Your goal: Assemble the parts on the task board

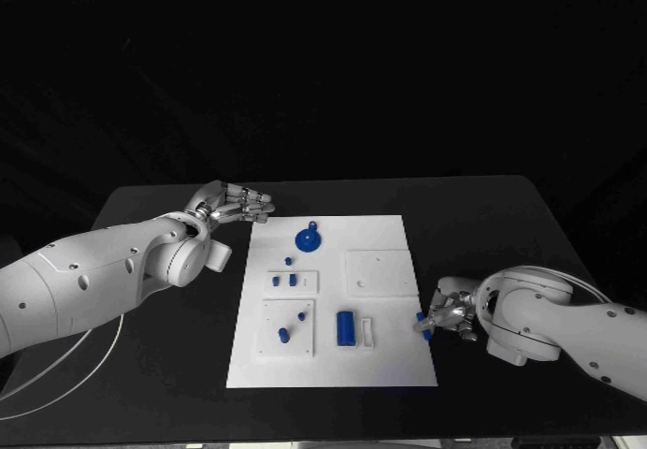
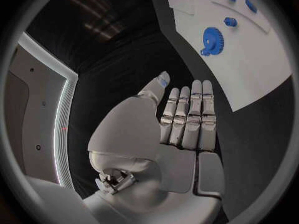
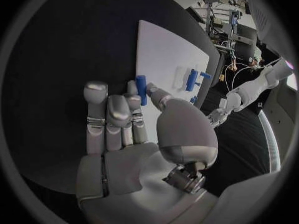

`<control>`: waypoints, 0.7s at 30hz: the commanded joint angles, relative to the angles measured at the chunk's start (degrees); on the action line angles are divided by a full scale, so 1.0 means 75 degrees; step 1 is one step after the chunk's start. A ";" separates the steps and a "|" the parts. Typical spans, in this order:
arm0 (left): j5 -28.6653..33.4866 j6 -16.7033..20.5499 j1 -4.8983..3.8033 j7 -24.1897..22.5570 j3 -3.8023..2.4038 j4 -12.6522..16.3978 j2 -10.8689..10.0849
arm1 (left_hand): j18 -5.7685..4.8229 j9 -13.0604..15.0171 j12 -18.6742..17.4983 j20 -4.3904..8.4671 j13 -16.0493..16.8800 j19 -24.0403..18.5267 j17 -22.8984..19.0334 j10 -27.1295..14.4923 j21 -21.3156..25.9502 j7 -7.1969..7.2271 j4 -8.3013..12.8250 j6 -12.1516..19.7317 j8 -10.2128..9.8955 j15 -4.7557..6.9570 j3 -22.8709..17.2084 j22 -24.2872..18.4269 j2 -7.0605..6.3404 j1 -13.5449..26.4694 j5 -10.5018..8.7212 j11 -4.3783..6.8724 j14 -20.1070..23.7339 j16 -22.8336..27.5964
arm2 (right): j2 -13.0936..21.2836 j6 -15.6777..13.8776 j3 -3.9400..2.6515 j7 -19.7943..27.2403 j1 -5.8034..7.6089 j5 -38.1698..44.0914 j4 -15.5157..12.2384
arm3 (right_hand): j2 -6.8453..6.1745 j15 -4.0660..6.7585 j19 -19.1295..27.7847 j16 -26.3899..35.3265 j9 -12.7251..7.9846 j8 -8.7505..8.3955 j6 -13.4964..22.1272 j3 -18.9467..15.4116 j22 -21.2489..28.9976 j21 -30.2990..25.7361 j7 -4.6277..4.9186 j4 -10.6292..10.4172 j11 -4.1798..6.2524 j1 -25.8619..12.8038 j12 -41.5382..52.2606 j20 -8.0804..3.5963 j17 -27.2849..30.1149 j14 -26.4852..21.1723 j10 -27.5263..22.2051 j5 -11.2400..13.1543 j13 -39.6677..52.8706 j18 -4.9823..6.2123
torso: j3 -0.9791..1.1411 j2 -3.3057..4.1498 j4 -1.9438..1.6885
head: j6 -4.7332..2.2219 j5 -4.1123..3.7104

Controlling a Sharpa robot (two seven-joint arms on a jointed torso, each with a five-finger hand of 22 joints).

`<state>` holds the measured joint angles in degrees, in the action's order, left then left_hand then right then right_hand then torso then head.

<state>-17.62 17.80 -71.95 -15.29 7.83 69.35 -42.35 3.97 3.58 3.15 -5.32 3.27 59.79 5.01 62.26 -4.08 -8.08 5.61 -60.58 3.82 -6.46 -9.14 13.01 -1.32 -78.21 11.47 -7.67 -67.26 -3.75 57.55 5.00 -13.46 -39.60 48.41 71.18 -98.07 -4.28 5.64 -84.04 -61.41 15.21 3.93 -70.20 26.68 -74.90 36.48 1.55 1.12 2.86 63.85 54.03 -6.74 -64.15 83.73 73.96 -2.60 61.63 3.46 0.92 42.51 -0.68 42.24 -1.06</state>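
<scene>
The white task board (image 1: 391, 360) lies mid-table. A blue gear (image 1: 309, 240) rests near its far edge, with small blue parts (image 1: 284, 279) set in a raised plate below it. A blue block (image 1: 347, 327) stands nearer the front. My right hand (image 1: 449, 313) sits at the board's right edge and pinches a small blue peg (image 1: 426, 329) between thumb and a finger; the right wrist view shows the peg (image 3: 141, 88) over the board's edge (image 3: 168, 59). My left hand (image 1: 237, 204) hovers off the far left corner, fingers (image 2: 187, 117) straight, holding nothing. The gear (image 2: 212, 39) lies beyond those fingers.
A blank raised square plate (image 1: 381, 272) sits on the board's right half. Another raised plate (image 1: 289, 327) at the front left holds two small blue pegs. Black table (image 1: 162, 374) surrounds the board. A white cable (image 1: 54, 369) curves at the left.
</scene>
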 commanded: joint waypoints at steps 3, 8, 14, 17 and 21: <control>0.0043 -0.0110 -0.0002 -0.0065 -0.0004 0.0020 -0.0003 | -0.0082 -0.0001 0.0033 -0.0009 0.0008 0.0044 0.0011 0.0008 -0.0028 0.0002 -0.0050 0.0070 -0.0023 0.0008 -0.0015 -0.0020 0.0023 0.0036 -0.0045 -0.0020 -0.0012 0.0012 | 0.0027 -0.0178 0.0033 -0.0062 -0.0045 -0.0087 0.0095 | 0.0070 0.0011 -0.0291 0.0007 0.0022 -0.0024 -0.0079 0.0519 -0.0595 0.0060 -0.0018 0.0628 0.0022 -0.0198 0.0046 -0.0040 0.0020 0.0020 0.0077 -0.0044 0.0030 -0.0141 | 0.0000 0.0001 0.0003 | -0.0004 0.0018; 0.0043 -0.0113 -0.0002 -0.0060 -0.0003 0.0019 -0.0007 | -0.0082 -0.0001 0.0033 -0.0009 0.0008 0.0044 0.0011 0.0008 -0.0028 0.0002 -0.0050 0.0070 -0.0023 0.0008 -0.0015 -0.0020 0.0023 0.0036 -0.0045 -0.0020 -0.0012 0.0012 | 0.0110 -0.0312 0.0016 0.0013 -0.0043 -0.0131 0.0060 | 0.0102 0.0012 -0.0293 0.0007 0.0100 -0.0023 -0.0123 0.0550 -0.0597 0.0085 -0.0037 0.0707 0.0032 -0.0263 0.0066 -0.0039 0.0042 0.0021 0.0119 -0.0050 0.0065 -0.0147 | -0.0001 -0.0006 0.0003 | -0.0012 0.0036; 0.0043 -0.0115 -0.0002 -0.0057 -0.0003 0.0015 -0.0002 | -0.0082 -0.0001 0.0033 -0.0009 0.0008 0.0044 0.0011 0.0008 -0.0028 0.0002 -0.0050 0.0070 -0.0023 0.0008 -0.0015 -0.0020 0.0023 0.0036 -0.0045 -0.0020 -0.0012 0.0012 | 0.0238 -0.0460 -0.0073 0.0125 0.0063 -0.0298 -0.0100 | 0.0116 0.0013 -0.0295 0.0001 0.0140 -0.0028 -0.0163 0.0571 -0.0602 0.0118 -0.0051 0.0759 0.0041 -0.0293 0.0064 -0.0039 0.0063 0.0022 0.0162 -0.0058 0.0080 -0.0157 | -0.0004 -0.0005 0.0008 | -0.0013 0.0053; 0.0043 -0.0115 -0.0002 -0.0057 -0.0003 0.0014 0.0002 | -0.0082 -0.0001 0.0033 -0.0009 0.0008 0.0044 0.0011 0.0008 -0.0028 0.0002 -0.0050 0.0070 -0.0023 0.0008 -0.0015 -0.0020 0.0023 0.0036 -0.0045 -0.0020 -0.0012 0.0012 | 0.0264 -0.0514 -0.0110 0.0161 0.0138 -0.0392 -0.0211 | 0.0121 0.0014 -0.0300 0.0002 0.0143 -0.0028 -0.0170 0.0571 -0.0610 0.0156 -0.0053 0.0764 0.0042 -0.0306 0.0058 -0.0040 0.0071 0.0022 0.0168 -0.0067 0.0080 -0.0158 | 0.0000 -0.0003 0.0011 | -0.0016 0.0062; 0.0043 -0.0116 -0.0002 -0.0058 -0.0002 0.0015 0.0006 | -0.0082 -0.0001 0.0033 -0.0009 0.0008 0.0044 0.0011 0.0008 -0.0028 0.0002 -0.0050 0.0070 -0.0023 0.0008 -0.0015 -0.0020 0.0023 0.0036 -0.0045 -0.0020 -0.0012 0.0012 | 0.0277 -0.0609 -0.0172 0.0196 0.0221 -0.0550 -0.0477 | 0.0130 0.0016 -0.0302 -0.0003 0.0145 -0.0030 -0.0168 0.0580 -0.0613 0.0174 -0.0049 0.0776 0.0042 -0.0310 0.0061 -0.0042 0.0074 0.0022 0.0175 -0.0112 0.0086 -0.0156 | 0.0001 0.0000 0.0001 | -0.0007 0.0061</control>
<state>-17.59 17.63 -71.95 -15.22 7.85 69.34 -42.39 3.97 3.57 3.15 -5.32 3.28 59.79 5.00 62.26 -4.08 -8.08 5.61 -60.58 3.82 -6.46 -9.14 12.90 -1.32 -78.21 11.47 -7.68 -67.25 -3.75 59.65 1.58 -14.76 -39.04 50.01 68.63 -100.95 -3.78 5.63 -84.04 -61.41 16.25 3.53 -71.04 28.81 -74.90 37.47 1.10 4.53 3.09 61.51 54.28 -6.75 -63.66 83.72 74.77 -3.22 62.18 3.46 0.91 42.48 -0.63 42.12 -0.60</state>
